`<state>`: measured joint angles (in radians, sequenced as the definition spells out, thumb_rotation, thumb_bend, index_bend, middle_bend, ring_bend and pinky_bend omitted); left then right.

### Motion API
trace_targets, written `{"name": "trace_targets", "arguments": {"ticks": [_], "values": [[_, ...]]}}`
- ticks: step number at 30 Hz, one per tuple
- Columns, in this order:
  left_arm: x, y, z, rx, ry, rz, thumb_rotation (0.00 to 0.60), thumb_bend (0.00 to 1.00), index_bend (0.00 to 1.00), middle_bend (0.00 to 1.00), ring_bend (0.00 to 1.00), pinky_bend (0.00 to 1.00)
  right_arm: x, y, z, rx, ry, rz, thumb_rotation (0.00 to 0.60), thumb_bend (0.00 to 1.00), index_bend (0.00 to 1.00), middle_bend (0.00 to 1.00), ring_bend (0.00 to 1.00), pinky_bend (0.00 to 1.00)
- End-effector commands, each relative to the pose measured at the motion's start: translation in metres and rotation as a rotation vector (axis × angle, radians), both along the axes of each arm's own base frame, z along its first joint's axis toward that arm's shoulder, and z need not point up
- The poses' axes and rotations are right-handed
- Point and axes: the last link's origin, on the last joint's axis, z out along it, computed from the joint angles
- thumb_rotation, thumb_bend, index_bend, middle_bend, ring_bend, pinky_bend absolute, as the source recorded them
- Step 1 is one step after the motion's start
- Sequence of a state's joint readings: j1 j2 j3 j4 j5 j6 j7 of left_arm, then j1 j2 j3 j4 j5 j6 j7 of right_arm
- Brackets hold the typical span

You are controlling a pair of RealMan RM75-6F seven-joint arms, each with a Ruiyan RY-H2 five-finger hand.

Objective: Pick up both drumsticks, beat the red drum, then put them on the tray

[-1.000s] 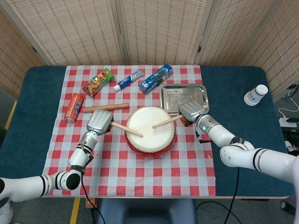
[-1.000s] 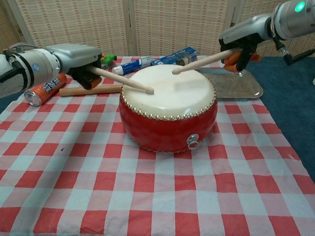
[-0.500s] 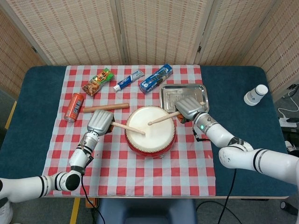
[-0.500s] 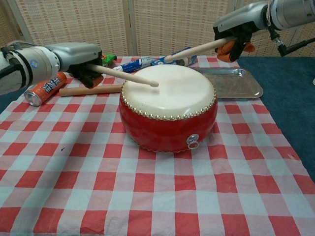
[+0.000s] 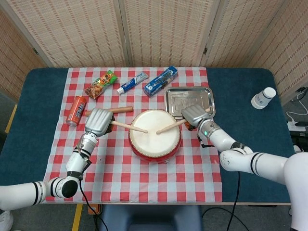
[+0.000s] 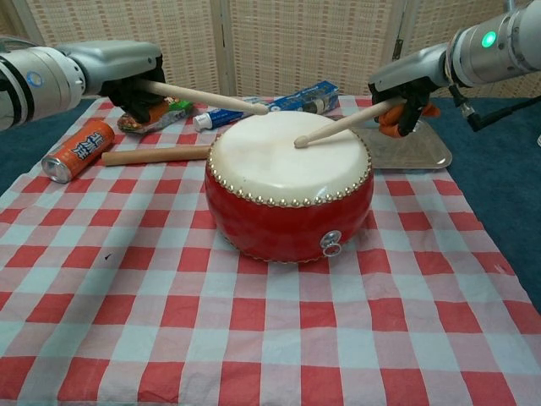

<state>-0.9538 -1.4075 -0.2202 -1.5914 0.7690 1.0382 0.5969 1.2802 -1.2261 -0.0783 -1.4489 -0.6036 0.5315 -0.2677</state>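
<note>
Red drum [image 5: 155, 135]: we see it near the middle of the checked cloth [image 5: 120, 168], upright, its pale skin facing up; in the chest view [image 6: 288, 193] it stands in front of us with a small metal fitting low on its near side.
Right drumstick [image 6: 342, 124]: we find it gripped by the right hand [image 6: 404, 108], sloping down to the left, its tip touching the drum skin or just above it; we cannot tell which.
Left drumstick [image 6: 203, 96]: we see it held by the left hand [image 6: 135, 89], its tip raised clear of the skin, just left of the drum's centre.
Right hand: closed around its stick, at the drum's right side and over the middle of the tray's near edge.
Left hand: wrapped around its stick, to the left of the drum and above the cloth.
Tray: shiny metal, just beyond the drum on its right.
Wooden rod [image 5: 118, 110]: lying flat on the cloth, far left of the drum, apart from it.
Orange can [image 5: 76, 110]: on its side, left of the rod.
Snack packet [image 5: 101, 84]: we see it at the far left of the cloth.
Toothpaste tube [image 5: 132, 83]: far side, right of the packet.
Blue box [image 5: 160, 81]: far side, right of the tube, just beyond the tray.
White cup [image 5: 263, 97]: we see it on the blue tabletop [image 5: 245, 91], well to the right of the cloth.
</note>
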Motion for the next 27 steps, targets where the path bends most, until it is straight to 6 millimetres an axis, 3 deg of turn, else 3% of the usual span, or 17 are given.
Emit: {"name": "trace_targets", "arguments": {"ticks": [1,4,7,14,18,27], "values": [[-0.002,-0.002,-0.022,-0.053,0.028,0.016,0.6,0.82,1.0,1.0,0.98,1.0,0.019,0.004,0.022,-0.047,-0.094,0.035,0.6,1.0,1.0,0.94,0.91,0.8],[-0.009,-0.002,-0.045,-0.109,0.072,0.046,0.6,0.82,1.0,1.0,0.98,1.0,0.026,0.008,0.038,-0.067,-0.142,0.047,0.6,1.0,1.0,0.94,0.91,0.8],[-0.018,0.004,-0.052,-0.111,0.104,0.077,0.6,0.82,1.0,1.0,0.98,1.0,0.021,0.009,0.042,-0.07,-0.142,0.042,0.6,1.0,1.0,0.94,0.91,0.8],[-0.013,0.007,-0.008,0.001,0.018,0.047,0.6,0.82,1.0,1.0,0.98,1.0,-0.016,0.004,0.004,0.015,0.05,0.018,0.6,1.0,1.0,0.94,0.91,0.8],[-0.009,0.001,0.002,0.003,-0.013,0.023,0.6,0.82,1.0,1.0,0.98,1.0,-0.012,0.002,-0.006,0.002,0.025,0.007,0.6,1.0,1.0,0.94,0.91,0.8],[-0.019,0.0,-0.049,-0.102,0.118,0.035,0.6,0.82,1.0,1.0,0.98,1.0,0.02,0.009,0.033,-0.062,-0.131,0.056,0.6,1.0,1.0,0.94,0.91,0.8]]}}
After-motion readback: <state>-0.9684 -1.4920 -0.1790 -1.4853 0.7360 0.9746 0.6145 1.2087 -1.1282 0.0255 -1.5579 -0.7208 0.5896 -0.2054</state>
